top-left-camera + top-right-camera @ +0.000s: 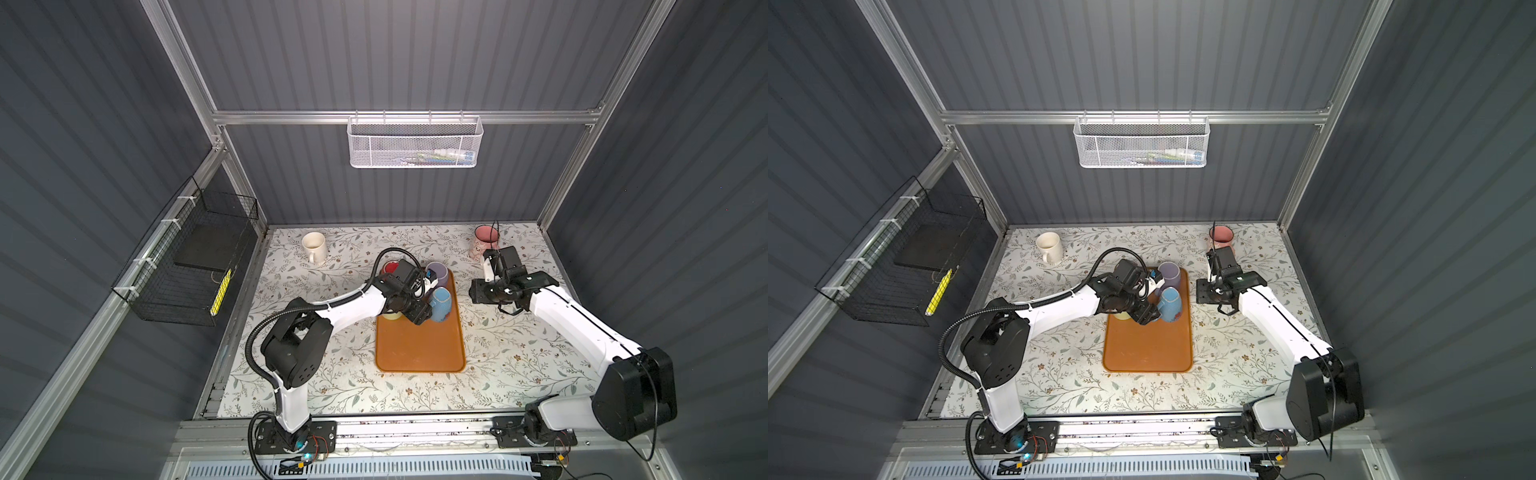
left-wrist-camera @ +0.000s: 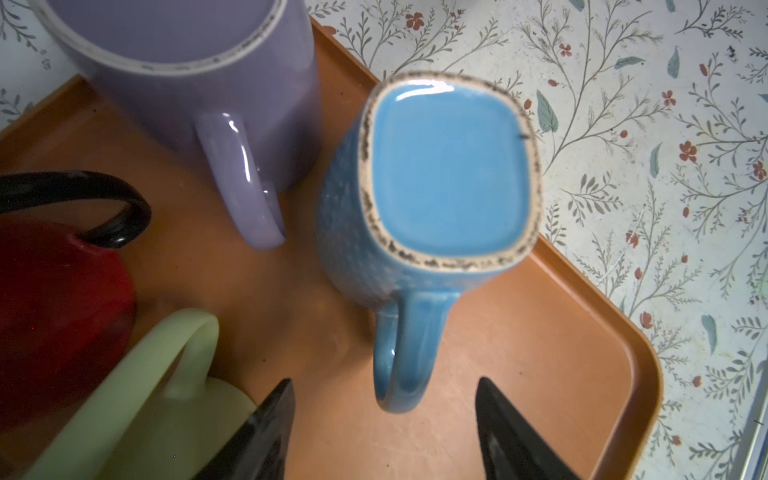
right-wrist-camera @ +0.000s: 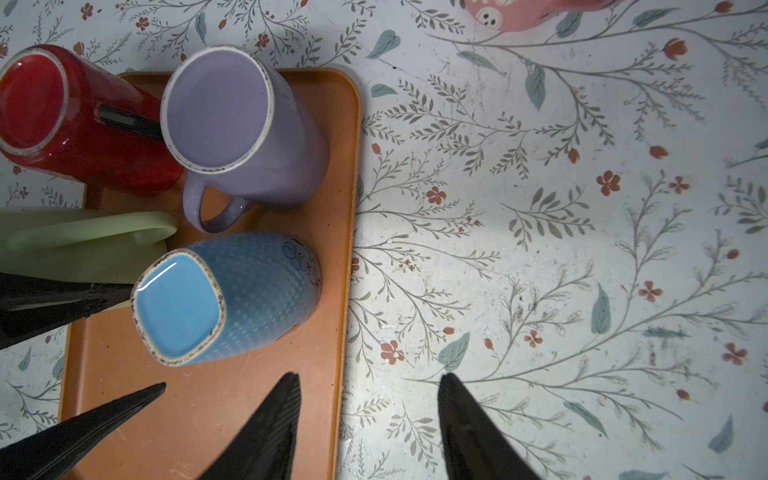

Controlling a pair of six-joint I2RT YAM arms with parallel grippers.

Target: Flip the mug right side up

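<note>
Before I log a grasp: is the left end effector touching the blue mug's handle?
Apart. The left wrist view shows the left end effector open, its fingertips either side of the blue mug's handle, with orange tray showing in both gaps.

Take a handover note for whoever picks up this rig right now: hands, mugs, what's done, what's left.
Left hand: open, fingers flanking the handle of the blue mug, not gripping.
Right hand: open, empty, over the table beside the orange tray.
Blue mug: upside down on the tray, next to the purple mug and red mug, both also inverted.
Done: left hand lined up; no flip yet.
Left: grip the blue mug, turn it over, set it upright.
</note>
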